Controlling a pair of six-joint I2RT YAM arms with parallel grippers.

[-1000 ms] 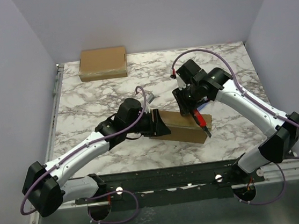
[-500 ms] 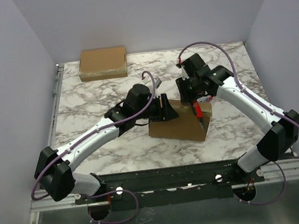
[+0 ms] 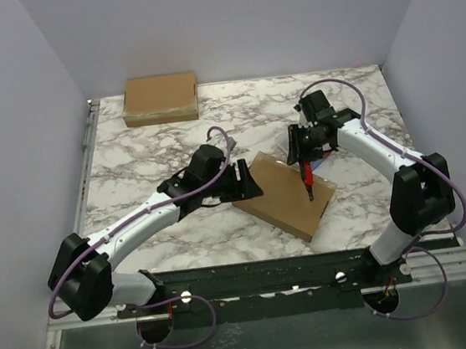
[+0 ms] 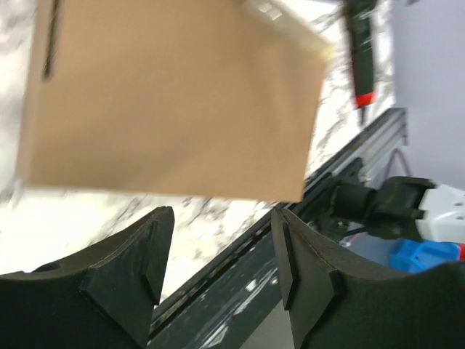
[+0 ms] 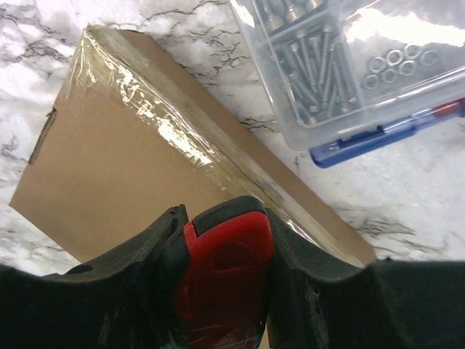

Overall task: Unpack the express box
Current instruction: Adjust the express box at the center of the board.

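A flat brown cardboard express box (image 3: 287,192) lies on the marble table between the arms, sealed with clear tape (image 5: 182,123) along one edge. It also shows in the left wrist view (image 4: 174,94) and the right wrist view (image 5: 123,182). My left gripper (image 3: 247,185) is open and empty at the box's left corner, its fingers (image 4: 138,269) apart. My right gripper (image 3: 305,154) is shut on a red and black utility knife (image 5: 225,276), whose tip (image 3: 310,189) points down over the box's right part.
A second brown box (image 3: 160,98) lies at the table's back left. A clear plastic case of screws and nuts (image 5: 349,58) with a blue strip sits right of the express box. The metal rail (image 3: 311,271) runs along the near edge.
The express box has turned and now lies flat, at about the same spot. My left gripper drew back to its left corner. My right gripper with the knife stayed over the box's right part.
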